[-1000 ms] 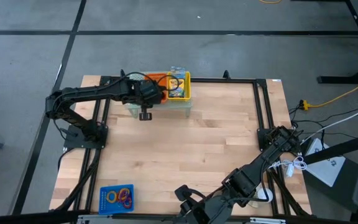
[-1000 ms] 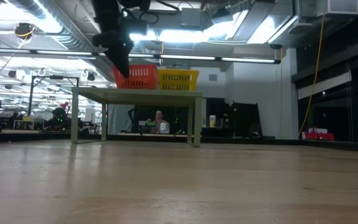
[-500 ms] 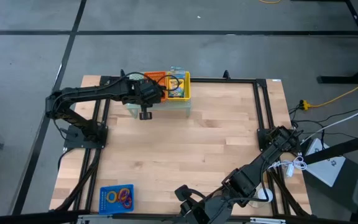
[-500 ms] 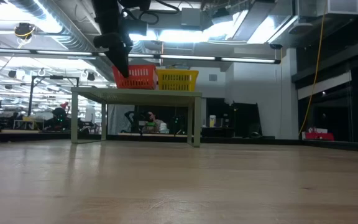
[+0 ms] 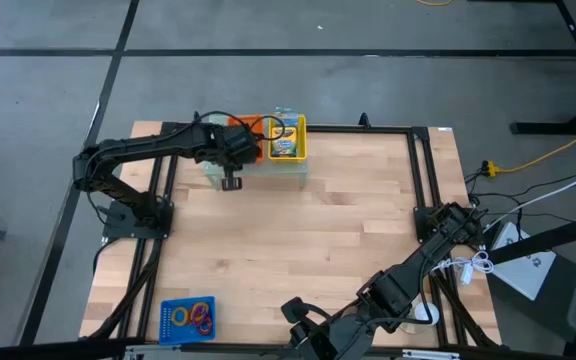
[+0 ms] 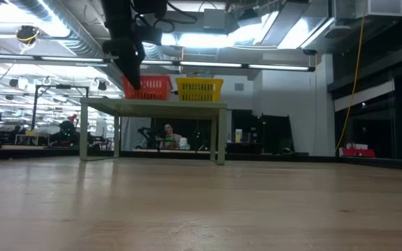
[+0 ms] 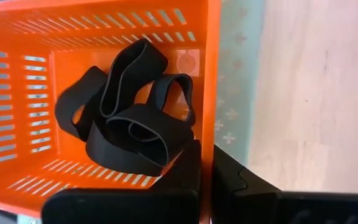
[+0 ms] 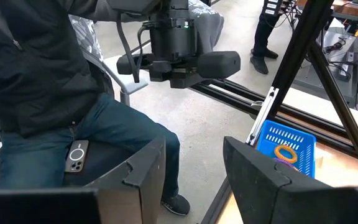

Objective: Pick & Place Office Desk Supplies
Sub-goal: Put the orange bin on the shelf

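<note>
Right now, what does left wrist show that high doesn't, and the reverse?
Left wrist only: the black bands piled inside the orange basket, and the left gripper shut on that basket's wall.

High only: the yellow basket holding a crayon box, the blue tray of coloured rings at the near left corner, and the right gripper parked at the near edge.

Both: the orange basket, the pale green riser under it, and the wooden table.

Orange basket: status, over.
Left tool shut on orange basket wall, atop green riser. Black bands inside. Right tool open, idle, far off. Yellow basket close beside.
</note>
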Controlling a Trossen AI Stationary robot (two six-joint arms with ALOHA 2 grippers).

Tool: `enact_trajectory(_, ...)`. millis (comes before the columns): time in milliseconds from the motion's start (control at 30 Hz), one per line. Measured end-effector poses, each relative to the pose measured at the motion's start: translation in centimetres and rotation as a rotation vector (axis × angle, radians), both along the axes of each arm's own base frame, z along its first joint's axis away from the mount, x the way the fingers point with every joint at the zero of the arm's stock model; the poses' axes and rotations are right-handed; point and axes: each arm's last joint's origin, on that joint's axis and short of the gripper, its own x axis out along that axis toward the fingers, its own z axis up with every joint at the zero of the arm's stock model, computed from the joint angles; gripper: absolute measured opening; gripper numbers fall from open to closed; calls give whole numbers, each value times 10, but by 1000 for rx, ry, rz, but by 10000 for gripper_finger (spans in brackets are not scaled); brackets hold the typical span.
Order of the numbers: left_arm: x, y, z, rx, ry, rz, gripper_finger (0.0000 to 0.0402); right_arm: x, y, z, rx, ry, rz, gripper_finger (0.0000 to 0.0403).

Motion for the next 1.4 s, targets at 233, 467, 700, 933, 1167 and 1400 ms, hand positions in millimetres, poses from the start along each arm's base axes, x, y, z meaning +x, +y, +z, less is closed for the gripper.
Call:
enact_trajectory(233,0,0,0,-4,-4,-10,4,0,0,0,0,0,0,162)
enact_trajectory(467,1,-1,0,-17,-9,-17,3,0,0,0,0,0,0,162)
enact_trajectory(700,1,-1,0,-18,-9,-18,6,0,0,0,-1,0,0,162)
enact_trajectory(933,1,-1,0,-13,-5,-22,5,1,-1,0,-1,-1,-1,162)
enact_trajectory(1167,1,-1,0,-10,-4,-27,3,4,-4,0,-1,0,-9,162)
enact_trajectory(1400,3,-2,8,0,-27,-40,3,5,-5,0,0,0,-12,162)
